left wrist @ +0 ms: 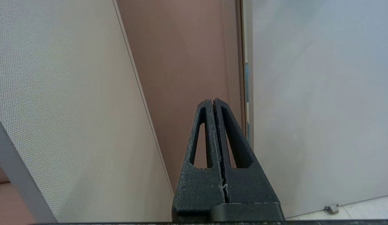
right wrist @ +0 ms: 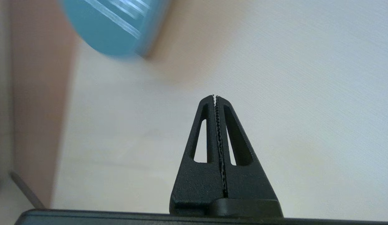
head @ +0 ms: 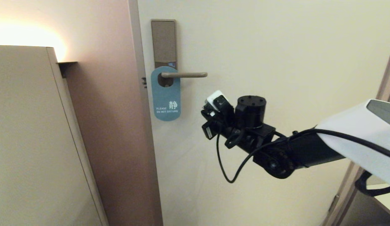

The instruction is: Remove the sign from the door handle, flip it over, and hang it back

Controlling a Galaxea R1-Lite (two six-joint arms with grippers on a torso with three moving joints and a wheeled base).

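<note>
Sign (head: 166,97) hangs blue face out on the door handle (head: 184,74), hole over the lever at the lock plate (head: 163,40), flat against the door (head: 276,47). Right gripper (right wrist: 215,97) is near the door below and right of the sign, not touching it, jaws pressed together, empty. Left gripper (left wrist: 212,100) is parked low by the door frame, jaws closed, empty.
</note>
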